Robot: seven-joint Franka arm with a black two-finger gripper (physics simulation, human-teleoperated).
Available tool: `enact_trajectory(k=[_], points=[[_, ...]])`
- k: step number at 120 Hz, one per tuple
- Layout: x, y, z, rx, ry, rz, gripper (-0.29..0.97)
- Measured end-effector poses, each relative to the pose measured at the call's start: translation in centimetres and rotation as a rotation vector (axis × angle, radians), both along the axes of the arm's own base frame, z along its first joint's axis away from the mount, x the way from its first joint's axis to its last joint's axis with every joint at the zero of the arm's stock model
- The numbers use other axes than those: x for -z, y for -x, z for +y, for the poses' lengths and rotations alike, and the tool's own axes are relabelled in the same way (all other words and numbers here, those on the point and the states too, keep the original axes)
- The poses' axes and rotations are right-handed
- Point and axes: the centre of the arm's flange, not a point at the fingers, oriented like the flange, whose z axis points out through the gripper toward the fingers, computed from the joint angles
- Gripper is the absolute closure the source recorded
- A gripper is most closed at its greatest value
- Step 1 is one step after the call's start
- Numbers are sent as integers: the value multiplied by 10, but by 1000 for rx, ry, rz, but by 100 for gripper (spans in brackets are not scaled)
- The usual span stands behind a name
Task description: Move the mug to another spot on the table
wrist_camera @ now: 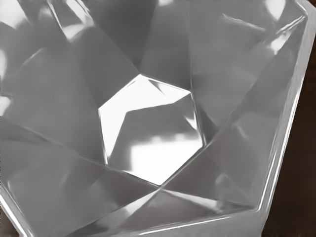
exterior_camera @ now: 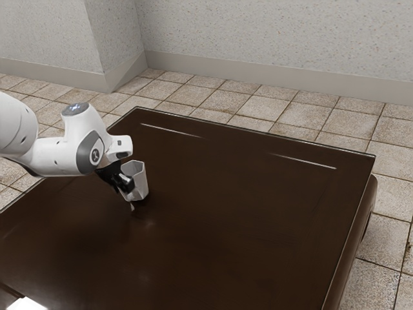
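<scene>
A grey faceted mug (exterior_camera: pixel 135 177) is at the dark wooden table's (exterior_camera: pixel 245 213) left part, upright with a slight tilt, its base at or just above the surface. My gripper (exterior_camera: pixel 128 188) comes in from the exterior view's left and is shut on the mug's wall, with one black finger (exterior_camera: pixel 122 182) showing on the outside of it. In the wrist view I look straight down into the mug (wrist_camera: pixel 148 133), with its pale hexagonal bottom right under my hand. The inner finger is hidden by the mug.
The glossy table runs far toward the exterior view's right and toward its near edge (exterior_camera: pixel 335 278). Tiled floor (exterior_camera: pixel 271 106) and light walls surround it. A pale object (exterior_camera: pixel 26 303) peeks in at the lower left corner.
</scene>
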Motion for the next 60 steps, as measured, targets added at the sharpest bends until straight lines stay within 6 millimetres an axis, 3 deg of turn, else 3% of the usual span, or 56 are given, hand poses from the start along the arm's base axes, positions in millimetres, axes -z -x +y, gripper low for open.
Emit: enact_trajectory(k=[9, 38, 60], points=[[-1, 0, 0, 4, -3, -5, 52], [-4, 1, -2, 15, -14, -42, 56], [-39, 17, -12, 47, -29, -154, 60]])
